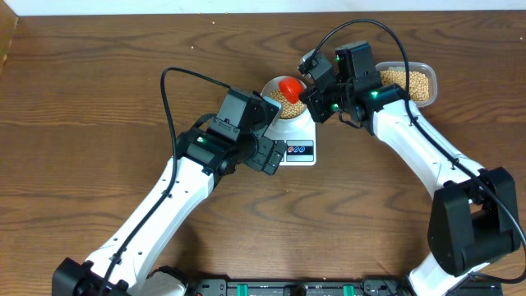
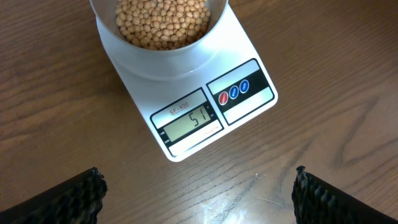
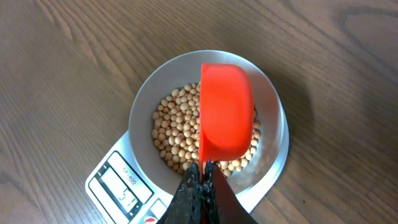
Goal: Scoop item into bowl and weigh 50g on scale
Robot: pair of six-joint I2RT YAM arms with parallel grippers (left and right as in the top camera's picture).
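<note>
The white scale (image 2: 245,93) stands mid-table, its display showing 51. On it sits the pale bowl (image 3: 273,106), part-filled with tan beans (image 3: 174,134). My right gripper (image 3: 204,171) is shut on the thin handle of a red scoop (image 3: 226,112), which hangs over the bowl with its underside facing up. My left gripper (image 2: 198,177) is open and empty above the bare wood just in front of the scale, its fingers (image 2: 81,196) far apart. From overhead, the bowl (image 1: 274,85), red scoop (image 1: 289,85), right gripper (image 1: 311,94) and left gripper (image 1: 275,156) crowd around the scale (image 1: 297,131).
A clear plastic tub (image 1: 427,82) holding more beans stands at the back right, behind my right arm. The rest is brown wooden tabletop (image 1: 99,99). The table's far edge runs along the top of the overhead view.
</note>
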